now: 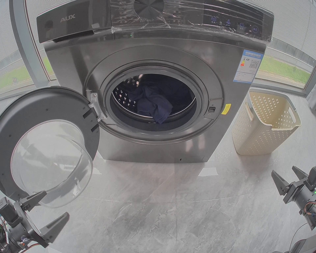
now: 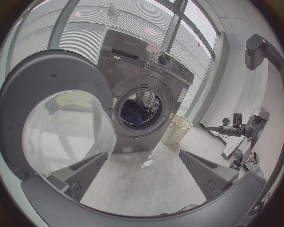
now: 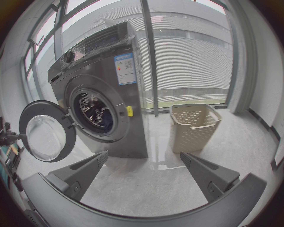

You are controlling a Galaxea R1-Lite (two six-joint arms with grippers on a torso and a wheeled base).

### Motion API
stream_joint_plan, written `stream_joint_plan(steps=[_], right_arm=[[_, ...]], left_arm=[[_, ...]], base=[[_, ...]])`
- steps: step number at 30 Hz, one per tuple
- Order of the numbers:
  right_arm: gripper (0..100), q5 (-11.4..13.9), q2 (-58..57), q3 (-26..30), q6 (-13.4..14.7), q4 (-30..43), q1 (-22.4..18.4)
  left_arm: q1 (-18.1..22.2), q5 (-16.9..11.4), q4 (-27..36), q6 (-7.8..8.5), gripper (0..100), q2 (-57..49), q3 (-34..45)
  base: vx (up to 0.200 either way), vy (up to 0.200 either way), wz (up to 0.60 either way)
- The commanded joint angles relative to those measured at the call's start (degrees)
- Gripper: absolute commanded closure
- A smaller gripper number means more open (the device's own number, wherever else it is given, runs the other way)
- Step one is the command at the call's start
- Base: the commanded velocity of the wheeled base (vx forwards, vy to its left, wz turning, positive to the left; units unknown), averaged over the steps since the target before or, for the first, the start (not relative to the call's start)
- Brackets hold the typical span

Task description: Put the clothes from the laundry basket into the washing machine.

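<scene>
**Both grippers released, dark clothes in the drum**

At the far left, the left gripper [image 1: 56, 203] is low above the grey floor [image 1: 164, 210]. Its two fingers are spread apart and they grasp nothing. Just above it in the head view is the round door [image 1: 42, 105] of the washing machine [image 1: 184, 56], swung fully open to the left on its hinge [image 1: 95, 105]. The clear glass bowl [image 1: 49, 164] of the door faces the robot. The upper finger of the gripper is near the lower edge of the bowl, but I cannot tell if they touch.

In the middle stands the machine with its front to the robot and transparent film [image 1: 184, 13] over its control panel. The round opening is uncovered. Inside the drum [image 1: 123, 95] lie the dark blue clothes [image 1: 154, 102] in a heap at the bottom, and one fold hangs down over the inner rim toward the front. To the right of the opening there is a small yellow sticker [image 1: 226, 108], and higher, at the right edge of the front, a blue and white label [image 1: 248, 66].

Just beside the right side of the machine, the cream laundry basket [image 1: 294, 126] stands upright on the floor, and its perforated inner walls are visible.

At the far right, the right gripper [image 1: 283, 170] is low, apart from the basket. Its fingers are also spread and hold nothing.
</scene>
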Motion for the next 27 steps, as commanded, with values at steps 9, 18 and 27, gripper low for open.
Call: stream_joint_plan(steps=[9, 18, 27], right_arm=[[0, 0.23, -28.42, 0.90, -1.97, 23.64, -9.56], [0, 9.90, -52.24, 0.90, -8.12, 43.68, -18.61], [0, 8.76, -55.49, 0.90, -8.21, 51.59, -20.46]], left_arm=[[16.95, -6.77, 24.23, -0.25, 0, -32.88, 0.90], [22.93, -8.00, 29.77, 1.94, 0, -35.43, 0.90], [29.43, 0.61, 33.28, 10.12, 0, -35.87, 0.90]], base=[[-0.156, 0.000, 0.00], [-0.044, 0.000, 0.00], [-0.022, 0.000, 0.00]])
